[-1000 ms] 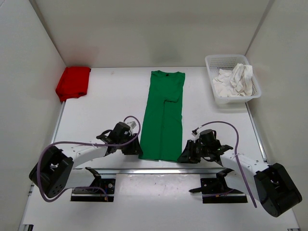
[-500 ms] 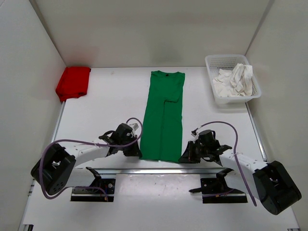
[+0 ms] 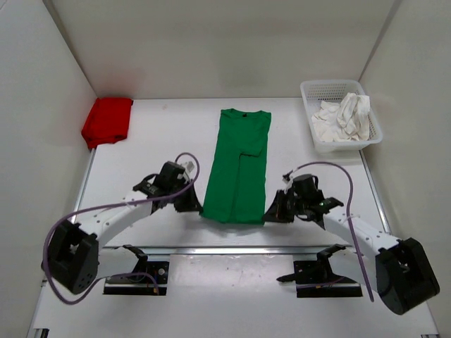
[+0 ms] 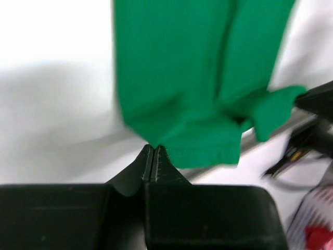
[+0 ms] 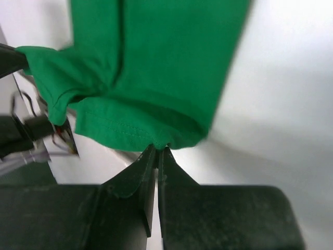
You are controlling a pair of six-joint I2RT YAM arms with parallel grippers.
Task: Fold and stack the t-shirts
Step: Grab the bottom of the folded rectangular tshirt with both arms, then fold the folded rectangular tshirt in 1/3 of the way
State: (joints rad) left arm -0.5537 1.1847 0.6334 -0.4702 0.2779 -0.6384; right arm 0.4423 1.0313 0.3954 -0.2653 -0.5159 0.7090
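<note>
My left gripper (image 4: 154, 150) and right gripper (image 5: 157, 150) are both pinched shut on the near hem corners of the green shirt (image 3: 238, 165), which stretches away ahead of them. Each bite looks thin; uneven pulling could slip a corner free and skew the fold.

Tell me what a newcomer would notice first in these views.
The green t-shirt, folded into a long narrow strip down the middle of the table, with the left gripper and right gripper each shut on a near corner of its hem. Then the red t-shirt folded at the far left corner, and the white t-shirt crumpled in the basket at far right.
</note>
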